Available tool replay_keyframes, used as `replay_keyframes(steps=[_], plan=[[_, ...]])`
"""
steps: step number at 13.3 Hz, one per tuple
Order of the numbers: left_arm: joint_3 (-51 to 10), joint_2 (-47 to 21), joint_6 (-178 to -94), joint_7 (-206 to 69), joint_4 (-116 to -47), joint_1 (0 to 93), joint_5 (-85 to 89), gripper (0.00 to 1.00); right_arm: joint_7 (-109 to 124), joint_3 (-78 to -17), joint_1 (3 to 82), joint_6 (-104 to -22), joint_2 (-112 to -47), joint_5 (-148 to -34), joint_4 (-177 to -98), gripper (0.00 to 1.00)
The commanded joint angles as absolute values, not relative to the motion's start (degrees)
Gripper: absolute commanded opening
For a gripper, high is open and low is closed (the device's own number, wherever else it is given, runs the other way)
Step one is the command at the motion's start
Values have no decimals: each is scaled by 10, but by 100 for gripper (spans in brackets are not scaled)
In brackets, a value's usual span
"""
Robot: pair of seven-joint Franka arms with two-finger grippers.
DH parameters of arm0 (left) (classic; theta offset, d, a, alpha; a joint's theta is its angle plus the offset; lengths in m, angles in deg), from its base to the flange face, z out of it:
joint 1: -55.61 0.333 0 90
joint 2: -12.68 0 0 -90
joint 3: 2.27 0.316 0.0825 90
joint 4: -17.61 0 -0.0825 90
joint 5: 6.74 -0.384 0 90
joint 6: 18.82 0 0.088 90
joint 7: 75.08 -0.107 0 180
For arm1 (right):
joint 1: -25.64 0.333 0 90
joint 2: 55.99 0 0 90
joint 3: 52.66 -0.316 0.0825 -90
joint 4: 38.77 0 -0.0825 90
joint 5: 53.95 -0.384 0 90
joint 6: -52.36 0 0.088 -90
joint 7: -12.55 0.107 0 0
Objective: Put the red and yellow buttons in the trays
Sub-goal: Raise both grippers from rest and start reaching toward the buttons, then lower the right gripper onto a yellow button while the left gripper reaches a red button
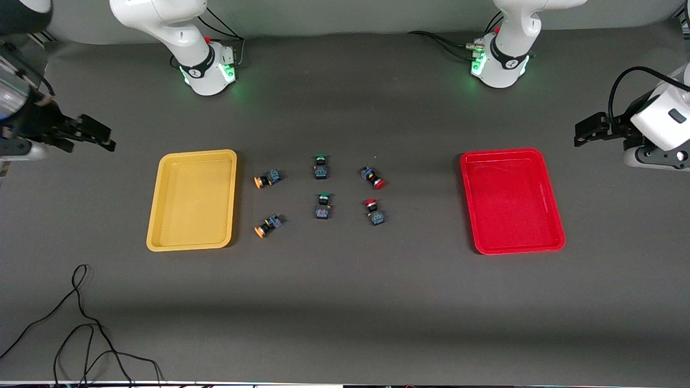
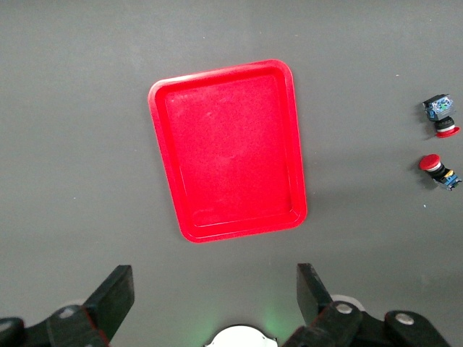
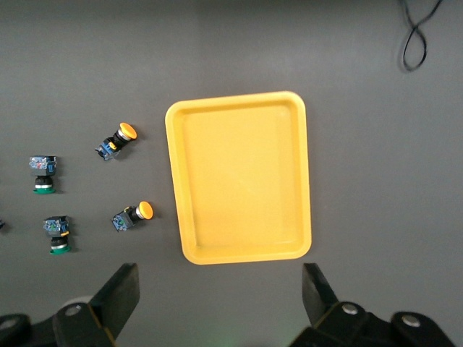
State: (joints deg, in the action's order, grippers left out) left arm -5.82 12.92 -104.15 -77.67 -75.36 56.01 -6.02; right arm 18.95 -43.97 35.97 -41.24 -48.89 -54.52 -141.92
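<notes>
A: Cable [image 1: 81, 323] loops lie nearest the front camera, toward the right arm's end. Farther up, yellow tray [image 1: 192, 200] at that end, red tray [image 1: 512, 200] at the left arm's end, both empty.

B: Buttons?

A: Six on the table between the trays. Two yellow buttons [image 1: 267, 178] [image 1: 268, 224] beside the yellow tray, two green buttons [image 1: 320, 165] [image 1: 322, 205] in the middle, two red buttons [image 1: 372, 177] [image 1: 373, 210] on the red tray's side, well apart from it.

B: Grippers in front view?

A: Right gripper [image 1: 99, 137] up at the right arm's end, left gripper [image 1: 587, 130] at the other; the right one is moving, the left barely.

B: Left wrist view?

A: Left gripper [image 2: 215, 295] jaws spread wide, holding nothing, over bare table beside the red tray [image 2: 228, 148]. Only the red buttons [image 2: 443, 116] [image 2: 438, 168] show here.

B: Right wrist?

A: Right gripper [image 3: 221, 293] also wide open, empty, beside the yellow tray [image 3: 239, 177]. Yellow buttons [image 3: 116, 142] [image 3: 132, 215] and green buttons [image 3: 43, 172] [image 3: 57, 233] show, plus a cable [image 3: 416, 36] loop.
</notes>
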Motion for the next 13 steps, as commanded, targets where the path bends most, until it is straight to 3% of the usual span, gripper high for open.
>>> replay_keyframes(steps=[1,3,6,9,13], plan=[[-67,129,-1033,-760,-751,552,-66,100,310,-487,367,-430,-494,-547,-1452,100],[-81,124,-1034,-746,-754,540,-66,100,438,-542,368,-465,-494,-551,-1504,100],[-97,104,-1042,-660,-750,498,-67,100,628,-620,367,-583,-500,-571,-1604,100],[-106,94,-1043,-601,-750,470,-60,100,747,-653,379,-719,-547,-612,-1683,100],[-113,86,-1052,-433,-754,395,-36,100,823,-672,390,-854,-645,-613,-1716,100]])
